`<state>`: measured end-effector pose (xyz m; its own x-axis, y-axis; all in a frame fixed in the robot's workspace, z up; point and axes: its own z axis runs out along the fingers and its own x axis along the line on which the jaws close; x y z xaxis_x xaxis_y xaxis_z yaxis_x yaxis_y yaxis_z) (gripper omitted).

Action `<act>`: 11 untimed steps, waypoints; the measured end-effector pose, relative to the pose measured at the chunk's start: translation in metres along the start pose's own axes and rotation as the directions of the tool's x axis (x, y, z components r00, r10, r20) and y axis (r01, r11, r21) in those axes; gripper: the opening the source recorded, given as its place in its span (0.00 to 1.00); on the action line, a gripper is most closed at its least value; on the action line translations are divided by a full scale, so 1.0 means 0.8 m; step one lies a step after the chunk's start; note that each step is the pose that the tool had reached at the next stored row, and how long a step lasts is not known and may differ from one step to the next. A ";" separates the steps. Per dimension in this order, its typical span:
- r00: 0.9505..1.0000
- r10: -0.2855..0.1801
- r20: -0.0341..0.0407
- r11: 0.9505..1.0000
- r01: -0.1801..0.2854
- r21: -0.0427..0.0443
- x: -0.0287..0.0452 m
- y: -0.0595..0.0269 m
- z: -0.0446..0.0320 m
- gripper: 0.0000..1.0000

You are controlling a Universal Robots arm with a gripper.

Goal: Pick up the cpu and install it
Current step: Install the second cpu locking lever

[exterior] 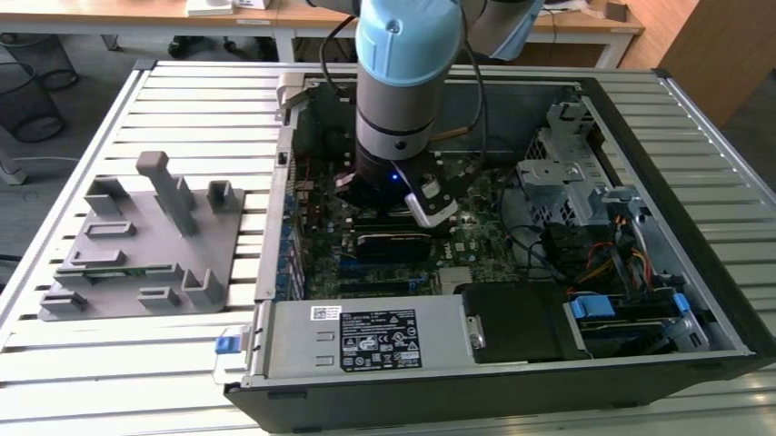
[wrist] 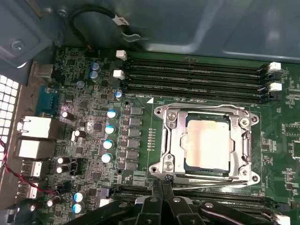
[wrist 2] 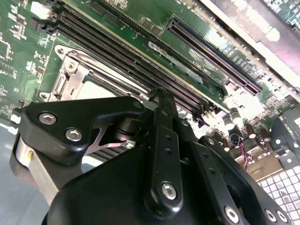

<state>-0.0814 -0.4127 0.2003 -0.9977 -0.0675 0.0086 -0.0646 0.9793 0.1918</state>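
The cpu (wrist: 206,142) lies flat in the motherboard's socket, its silver-grey top showing inside the metal socket frame (wrist: 165,140). In the first wrist view my gripper (wrist: 162,186) hovers just off the socket's edge, near the lever side, its two black fingers pressed together with nothing between them. The second wrist view has the gripper (wrist 2: 161,96) over the memory slots beside the socket frame (wrist 2: 70,77), and its linkage hides most of the chip. In the exterior view my arm (exterior: 394,118) reaches straight down into the open computer case (exterior: 679,182).
Empty memory slots (wrist: 197,75) run along one side of the socket. Capacitors (wrist: 110,129) and rear ports (wrist: 35,126) stand on the other. A grey fixture (exterior: 140,245) with a green memory stick (exterior: 122,270) lies at the exterior view's left of the case. The power supply (exterior: 363,336) fills the case's near end.
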 end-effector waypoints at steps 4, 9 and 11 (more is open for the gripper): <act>1.000 -0.002 0.000 1.000 0.002 -0.008 0.0021 -0.001 0.0022 0.11; 1.000 -0.004 0.001 1.000 0.004 -0.022 0.0043 -0.002 0.0059 0.11; 1.000 -0.004 0.001 1.000 0.004 -0.027 0.0051 -0.002 0.0071 0.11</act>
<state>-0.0855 -0.4137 0.1944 -0.9974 -0.0716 0.0071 -0.0684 0.9735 0.2181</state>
